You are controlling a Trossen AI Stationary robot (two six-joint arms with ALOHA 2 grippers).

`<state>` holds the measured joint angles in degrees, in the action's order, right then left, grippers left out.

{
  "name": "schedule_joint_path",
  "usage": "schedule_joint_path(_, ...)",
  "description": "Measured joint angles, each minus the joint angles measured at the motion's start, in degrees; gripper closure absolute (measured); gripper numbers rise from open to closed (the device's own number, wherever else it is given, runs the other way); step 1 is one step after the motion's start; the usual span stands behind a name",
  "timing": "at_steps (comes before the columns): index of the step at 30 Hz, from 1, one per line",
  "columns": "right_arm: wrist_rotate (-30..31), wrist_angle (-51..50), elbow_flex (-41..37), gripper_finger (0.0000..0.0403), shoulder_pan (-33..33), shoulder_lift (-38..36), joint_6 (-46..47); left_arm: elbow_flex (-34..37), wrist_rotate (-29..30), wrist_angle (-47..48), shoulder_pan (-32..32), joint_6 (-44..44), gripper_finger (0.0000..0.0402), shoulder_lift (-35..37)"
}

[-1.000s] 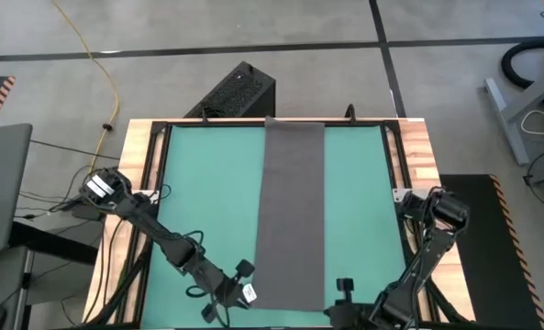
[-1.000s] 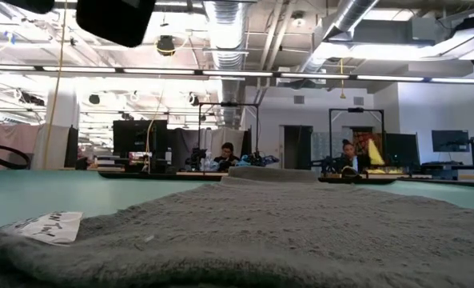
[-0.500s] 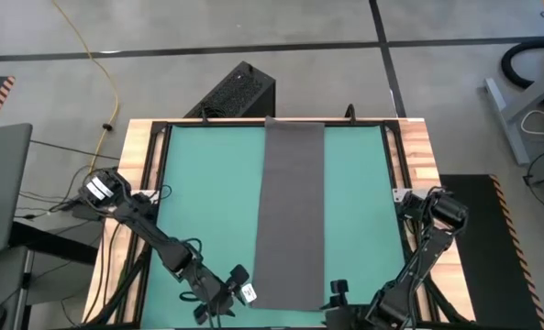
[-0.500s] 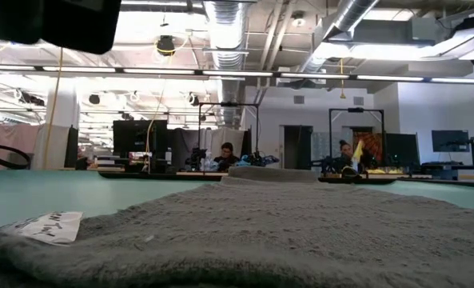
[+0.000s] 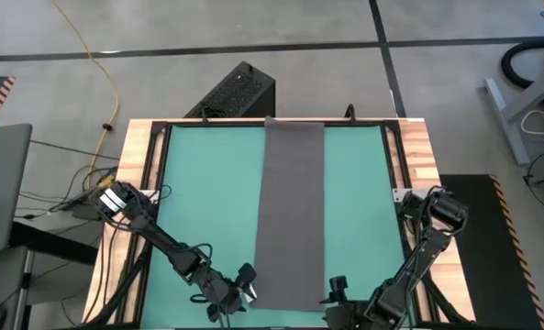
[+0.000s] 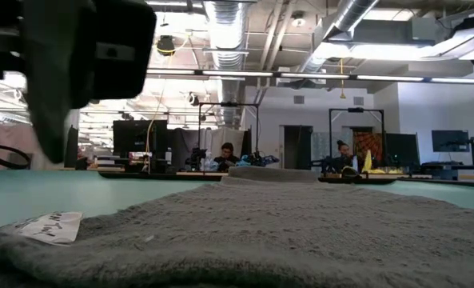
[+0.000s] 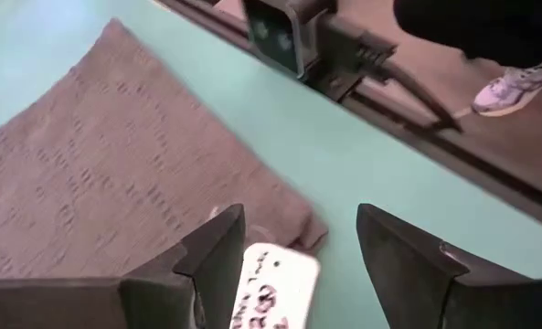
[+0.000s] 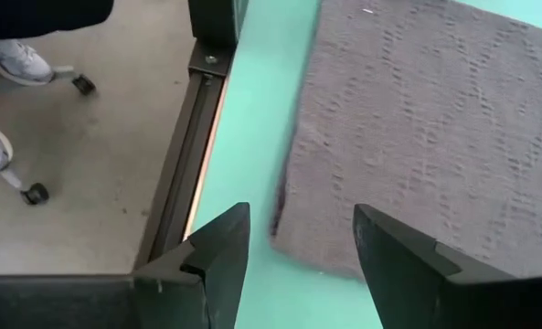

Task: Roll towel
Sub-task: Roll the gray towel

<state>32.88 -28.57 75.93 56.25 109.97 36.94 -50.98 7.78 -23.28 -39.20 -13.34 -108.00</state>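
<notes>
The dark grey towel [image 5: 290, 211] lies flat as a long strip from the table's far edge to its near edge. Its white tag [image 7: 272, 285] lies at the near left corner. My left gripper [image 5: 239, 291] hovers open over that corner [image 7: 293, 228], with the tag between its fingers, and looms at the upper left of the low view [image 6: 77, 72]. My right gripper [image 5: 336, 291] stands open over the towel's near right corner [image 8: 284, 233]. In the low view the towel's near end [image 6: 284, 232] fills the foreground, with the tag [image 6: 43, 227] at its left.
A teal mat [image 5: 207, 202] shows on both sides of the towel, framed by black rails [image 8: 184, 174] and a wooden border [image 5: 418, 156]. A black box [image 5: 235, 92] sits on the floor beyond the far edge. A person's shoe [image 7: 513, 87] and chair castors [image 8: 33, 192] are near the table's near side.
My left gripper drew a little toward the table's left edge, then came back toward the towel's near left corner and went down; in the low view it now hangs much lower. My right gripper shifted slightly toward the towel's near right corner. The towel has not moved.
</notes>
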Motion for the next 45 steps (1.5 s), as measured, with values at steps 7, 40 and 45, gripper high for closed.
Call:
schedule_joint_path(7,0.0,5.4,-3.3,0.0184,-0.2,0.0,-5.7,-1.2,-3.3,-0.9,1.2,1.3,0.02,-2.7)
schedule_joint_path(40,0.1,7.1,-3.1,0.0213,-0.5,6.6,-7.1,-3.5,-6.1,6.3,4.5,8.1,0.0306,-5.5)
schedule_joint_path(45,0.0,5.4,-3.1,0.029,-0.5,6.6,-3.2,-3.5,-5.9,7.1,5.0,9.9,0.0372,-5.4)
